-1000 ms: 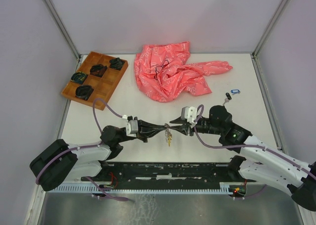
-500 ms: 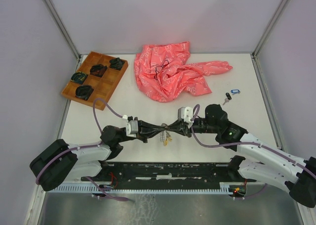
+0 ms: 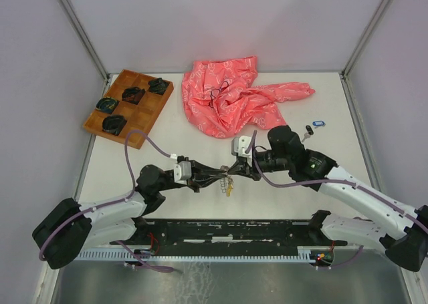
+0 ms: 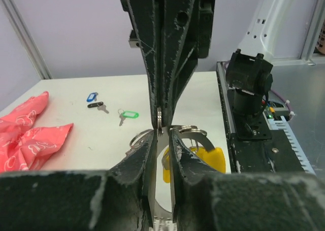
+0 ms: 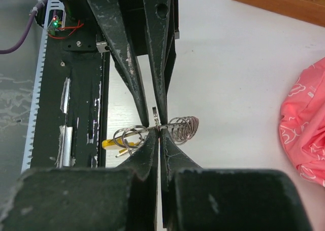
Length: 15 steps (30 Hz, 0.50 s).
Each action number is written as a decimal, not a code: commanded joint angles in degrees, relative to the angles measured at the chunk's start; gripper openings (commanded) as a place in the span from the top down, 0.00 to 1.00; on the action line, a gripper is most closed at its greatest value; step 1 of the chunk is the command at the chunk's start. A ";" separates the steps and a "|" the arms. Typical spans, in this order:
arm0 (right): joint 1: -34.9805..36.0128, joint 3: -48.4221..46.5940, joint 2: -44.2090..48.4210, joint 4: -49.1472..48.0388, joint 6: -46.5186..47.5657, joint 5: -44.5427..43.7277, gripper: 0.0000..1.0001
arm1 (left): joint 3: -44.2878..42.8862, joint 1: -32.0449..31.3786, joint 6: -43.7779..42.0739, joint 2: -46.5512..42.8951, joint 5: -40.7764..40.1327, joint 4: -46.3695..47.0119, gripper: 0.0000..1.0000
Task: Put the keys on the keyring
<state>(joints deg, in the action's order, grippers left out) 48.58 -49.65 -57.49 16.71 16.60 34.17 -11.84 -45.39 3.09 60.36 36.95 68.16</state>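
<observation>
The keyring (image 5: 184, 128) is a thin grey ring with a coiled stretch, held above the table between both grippers. My left gripper (image 3: 222, 176) is slightly open around it; its metal band shows between my left fingers (image 4: 161, 190). My right gripper (image 3: 235, 173) meets it tip to tip and is shut on the ring's wire (image 4: 159, 123). A yellow-tagged key (image 3: 229, 186) hangs from small rings (image 5: 129, 137) under the tips. The blue key (image 3: 318, 123) and black key (image 3: 308, 130) lie on the table at the right. A green-tagged key (image 4: 128, 114) lies near them; the right arm hides it in the top view.
A crumpled pink bag (image 3: 231, 100) with a thin dark cord loop (image 3: 217, 93) lies at the back centre. A wooden compartment tray (image 3: 93, 127) with dark bundles stands at the back left. The black base rail (image 3: 227, 232) runs along the near edge.
My right gripper has moved left and closed on the ring at my left gripper's tips. My left gripper has stayed in about the same place.
</observation>
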 commanded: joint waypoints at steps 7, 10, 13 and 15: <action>0.90 -15.10 -7.88 23.41 7.35 -3.60 0.99 | -4.77 0.02 -5.42 -2.42 3.39 -12.55 0.75; 2.01 -18.17 -10.37 28.31 8.95 -5.75 0.99 | -5.09 0.00 -4.55 -1.52 4.10 -11.65 0.74; 3.09 -20.31 -12.24 30.42 9.65 -8.06 0.99 | -5.68 -0.04 -3.63 -0.45 5.05 -10.81 0.74; 3.71 -21.53 -13.38 31.74 9.99 -9.43 0.99 | -5.91 -0.02 -2.93 0.52 5.60 -10.04 0.73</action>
<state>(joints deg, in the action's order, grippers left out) 51.03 -66.35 -69.71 44.14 24.32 28.14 -15.14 -45.39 -0.08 59.57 40.29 55.72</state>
